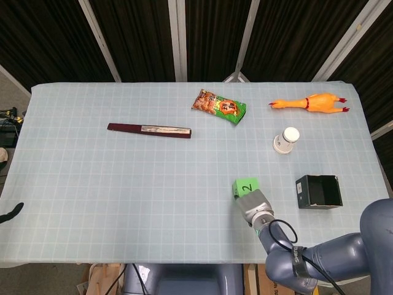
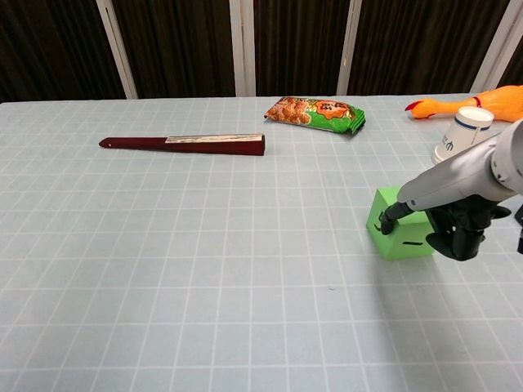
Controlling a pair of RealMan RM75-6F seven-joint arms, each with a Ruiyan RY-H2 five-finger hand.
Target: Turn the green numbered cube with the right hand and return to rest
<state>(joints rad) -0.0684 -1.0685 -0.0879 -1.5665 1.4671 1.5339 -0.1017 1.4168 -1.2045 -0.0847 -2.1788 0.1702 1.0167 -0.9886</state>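
Note:
The green numbered cube [image 1: 246,184] sits on the table at the front right, a black "2" on its top face. In the chest view the cube [image 2: 399,237] stands slightly turned, showing a dash mark on its front face. My right hand [image 2: 441,230] pushes it to the right: one dark finger [image 2: 390,219] presses its left face, and the other fingers [image 2: 458,238] curl to its right. From the head view only the grey wrist of the right hand [image 1: 253,206] shows, just in front of the cube. A dark tip of the left hand [image 1: 11,212] shows at the left edge.
A black open box [image 1: 318,191] stands right of the cube. A white cup [image 1: 286,139] and a rubber chicken [image 1: 310,102] lie further back, with a snack packet [image 1: 219,106] at the back centre. A closed dark red fan [image 1: 149,129] lies to the left.

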